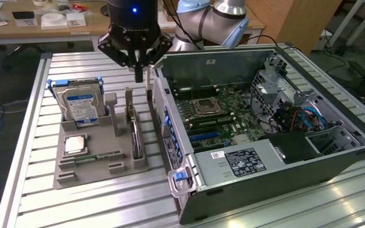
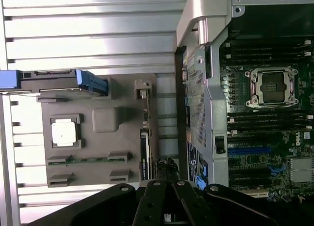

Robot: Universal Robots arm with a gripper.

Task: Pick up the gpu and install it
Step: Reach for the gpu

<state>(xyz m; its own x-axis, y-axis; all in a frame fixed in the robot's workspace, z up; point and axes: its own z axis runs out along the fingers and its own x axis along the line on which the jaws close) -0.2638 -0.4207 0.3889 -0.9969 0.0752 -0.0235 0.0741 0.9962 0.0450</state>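
The gpu (image 1: 133,129) stands on edge in a slot of the grey holder (image 1: 116,167), its silver bracket pointing up. In the wrist view the gpu (image 2: 145,137) is a thin edge-on strip at the holder's (image 2: 103,123) side nearest the case. My gripper (image 1: 139,75) hangs above the far end of the gpu, beside the case wall, with its fingers together and nothing between them. Seen from the wrist, the gripper (image 2: 165,168) is over one end of the card and apart from it.
The holder also carries a hard drive (image 1: 80,105) with a blue-white label, a processor (image 1: 76,142) and a memory stick (image 1: 97,156). The open computer case (image 1: 277,161) lies at the exterior view's right, its motherboard (image 1: 216,113) and blue slots (image 1: 205,137) exposed.
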